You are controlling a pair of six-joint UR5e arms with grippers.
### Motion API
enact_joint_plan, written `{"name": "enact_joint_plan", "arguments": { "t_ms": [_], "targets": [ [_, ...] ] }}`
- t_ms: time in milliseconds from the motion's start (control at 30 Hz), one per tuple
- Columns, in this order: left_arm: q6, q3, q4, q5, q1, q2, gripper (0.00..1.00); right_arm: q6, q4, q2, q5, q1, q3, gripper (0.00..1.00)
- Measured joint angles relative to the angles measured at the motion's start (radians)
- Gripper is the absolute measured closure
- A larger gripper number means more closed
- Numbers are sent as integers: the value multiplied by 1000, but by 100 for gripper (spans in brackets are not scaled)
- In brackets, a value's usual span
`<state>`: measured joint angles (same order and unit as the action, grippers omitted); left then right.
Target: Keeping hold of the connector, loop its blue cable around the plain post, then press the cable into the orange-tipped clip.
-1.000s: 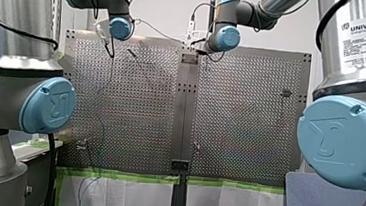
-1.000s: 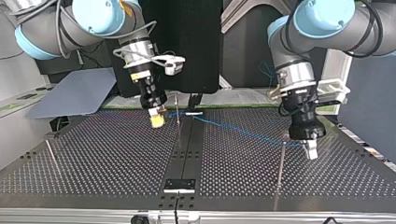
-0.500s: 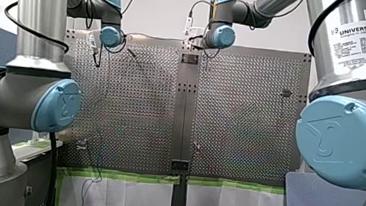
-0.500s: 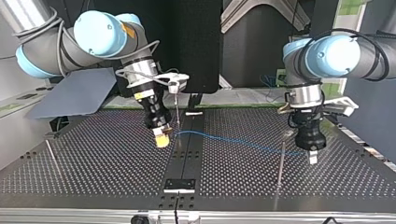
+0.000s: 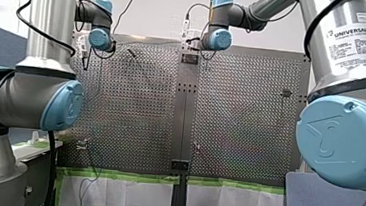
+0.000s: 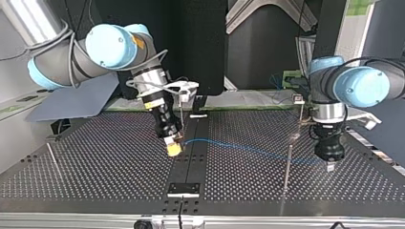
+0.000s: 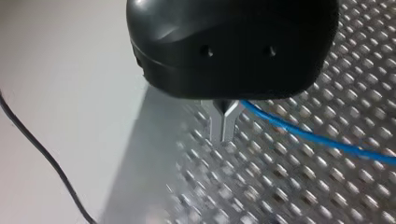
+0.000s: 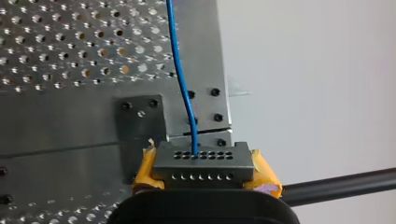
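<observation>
Top view: perforated metal table (image 6: 95, 162), dark rail (image 6: 191, 157) down its middle, black panel (image 6: 200, 47) behind. Right gripper (image 6: 174, 149) has its yellow pads clamped on the connector (image 8: 203, 163), just left of the rail. The connector's long axis spans the pads, holed face pointing away from the gripper. Blue cable (image 6: 248, 149) runs right to the left gripper (image 6: 329, 166), fingers pinched on it.

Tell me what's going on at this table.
My right gripper holds the connector in its yellow-padded jaws above the table's middle strip. The blue cable runs from it across the perforated table to my left gripper, whose jaws are shut on it. The cable passes a thin post; no loop shows yet.
</observation>
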<state>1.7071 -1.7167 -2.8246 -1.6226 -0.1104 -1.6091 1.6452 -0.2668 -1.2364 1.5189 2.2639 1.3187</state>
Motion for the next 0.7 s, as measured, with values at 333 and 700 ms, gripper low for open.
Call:
{"name": "enact_joint_plan", "arguments": {
  "t_ms": [333, 700],
  "targets": [
    [2, 44, -83, 84, -21, -79, 100, -6, -6, 60, 0, 2, -25, 100],
    [31, 51, -185, 131, -11, -141, 100, -10, -30, 96, 21, -1, -25, 100]
  ]
}}
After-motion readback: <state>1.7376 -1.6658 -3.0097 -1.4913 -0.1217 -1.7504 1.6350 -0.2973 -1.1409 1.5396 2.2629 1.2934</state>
